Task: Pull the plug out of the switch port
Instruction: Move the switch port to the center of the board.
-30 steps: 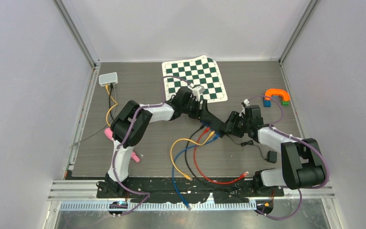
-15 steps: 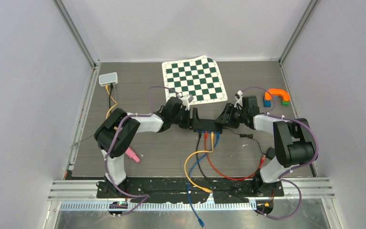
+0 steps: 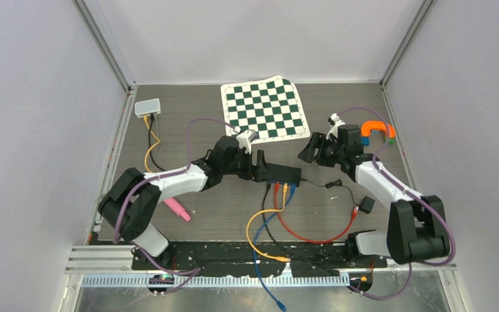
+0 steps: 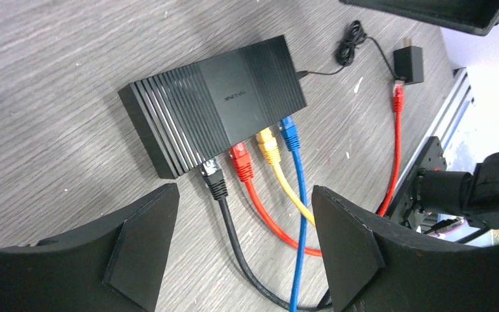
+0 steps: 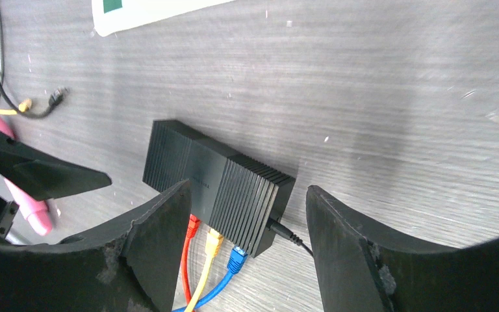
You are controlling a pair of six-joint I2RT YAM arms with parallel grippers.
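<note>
The black switch (image 3: 283,173) lies flat on the table. Black (image 4: 213,177), red (image 4: 241,159), yellow (image 4: 268,143) and blue (image 4: 290,133) plugs sit side by side in its front ports, and their cables trail toward the near edge. My left gripper (image 3: 258,165) stands open just left of the switch, its jaws wide apart over the cables (image 4: 243,198) and holding nothing. My right gripper (image 3: 308,150) is open too, hovering above and behind the switch's right end (image 5: 248,192), clear of it. A power cord (image 5: 286,233) enters that end.
A green-and-white chessboard mat (image 3: 266,110) lies behind. A small white box (image 3: 147,107) sits far left, a pink object (image 3: 177,209) near left, orange and blue blocks (image 3: 377,132) far right. A black power adapter (image 3: 367,206) and loose cable ends lie near the front.
The switch, held tilted between both grippers a second ago, now rests on the table. Both grippers have opened and drawn back from it, left leftward, right toward the back right.
</note>
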